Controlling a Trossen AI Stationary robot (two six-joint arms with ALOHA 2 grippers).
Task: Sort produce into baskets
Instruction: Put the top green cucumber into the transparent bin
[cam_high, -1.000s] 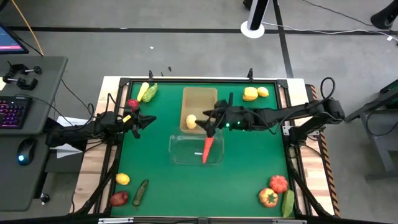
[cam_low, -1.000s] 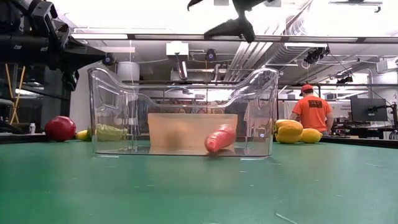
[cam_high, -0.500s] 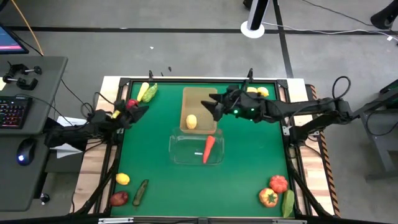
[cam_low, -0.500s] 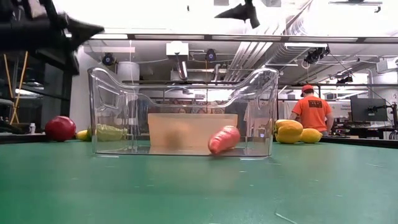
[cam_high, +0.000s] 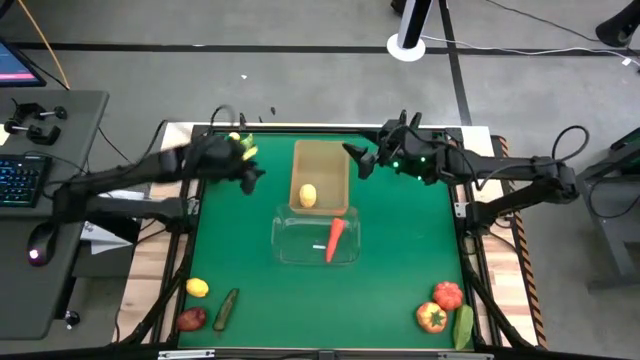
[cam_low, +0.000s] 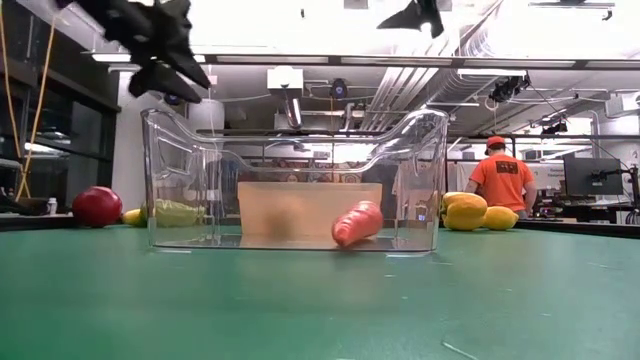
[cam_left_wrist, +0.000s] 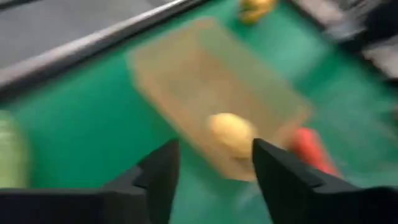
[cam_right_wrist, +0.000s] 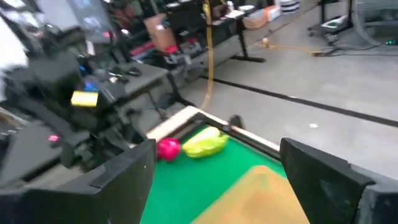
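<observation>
The tan basket (cam_high: 322, 160) holds a yellow lemon (cam_high: 308, 194). In front of it, the clear basket (cam_high: 290, 245) holds a red carrot (cam_high: 336, 238), which lies on the basket floor (cam_low: 356, 223). My left gripper (cam_high: 254, 174) is open and empty. It hovers left of the tan basket, beside the banana and green cucumber (cam_high: 240, 146) at the far left. Its wrist view looks down on the lemon (cam_left_wrist: 231, 132). My right gripper (cam_high: 354, 161) is open and empty, high over the tan basket's far right corner.
A lemon (cam_high: 197, 288), a dark cucumber (cam_high: 227, 308) and a red apple (cam_high: 191, 320) lie near left. A tomato (cam_high: 448, 295), an orange pepper (cam_high: 431, 318) and a green cucumber (cam_high: 462, 328) lie near right. A red fruit (cam_right_wrist: 168, 148) lies at the far left. A person (cam_low: 497, 178) stands in the room beyond.
My right gripper has drawn back from over the clear basket toward the far right, staying open. My left gripper has risen and swung toward the far edge, then right toward the tan basket. The carrot has shifted slightly inside the clear basket.
</observation>
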